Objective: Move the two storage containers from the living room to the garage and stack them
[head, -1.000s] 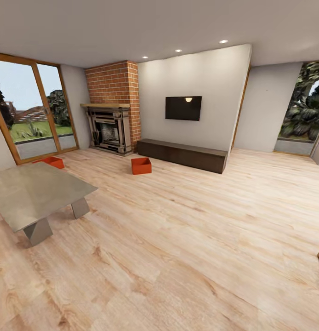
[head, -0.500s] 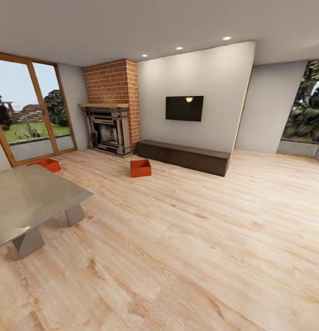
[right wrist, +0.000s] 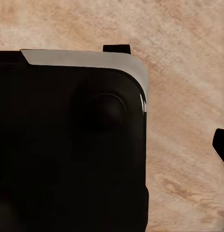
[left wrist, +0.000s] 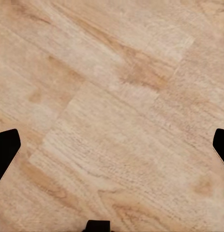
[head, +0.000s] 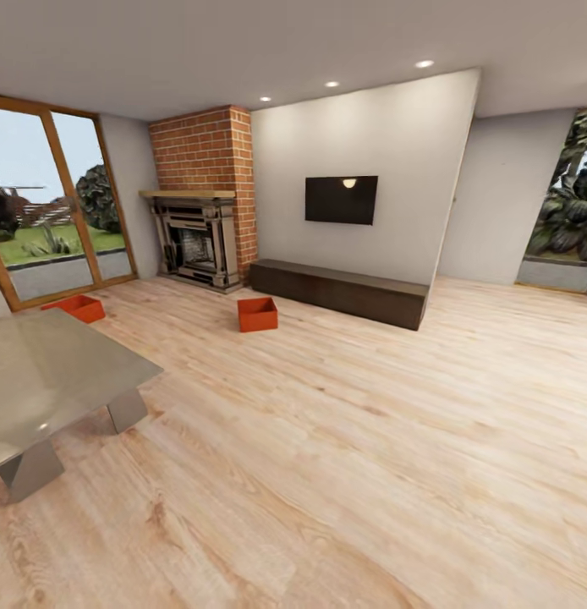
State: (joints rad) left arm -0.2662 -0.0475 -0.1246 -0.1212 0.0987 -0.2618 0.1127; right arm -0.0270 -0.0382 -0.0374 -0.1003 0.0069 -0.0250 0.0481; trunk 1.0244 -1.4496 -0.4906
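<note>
Brick fireplace (head: 200,211) at 11 o'clock. TV (head: 341,200) on wall, 12 o'clock; dark low cabinet (head: 337,293) beneath. Grey table (head: 48,381) at 8 o'clock. Glass doors (head: 40,220) at 10 o'clock.

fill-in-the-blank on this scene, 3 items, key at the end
1. Both storage containers rest on the light ____ plank floor.
2. The fireplace surround is built of red ____.
3. The dark screen hangs on the wall above a long, low, dark ____.

Missing words: wood; brick; cabinet
</note>
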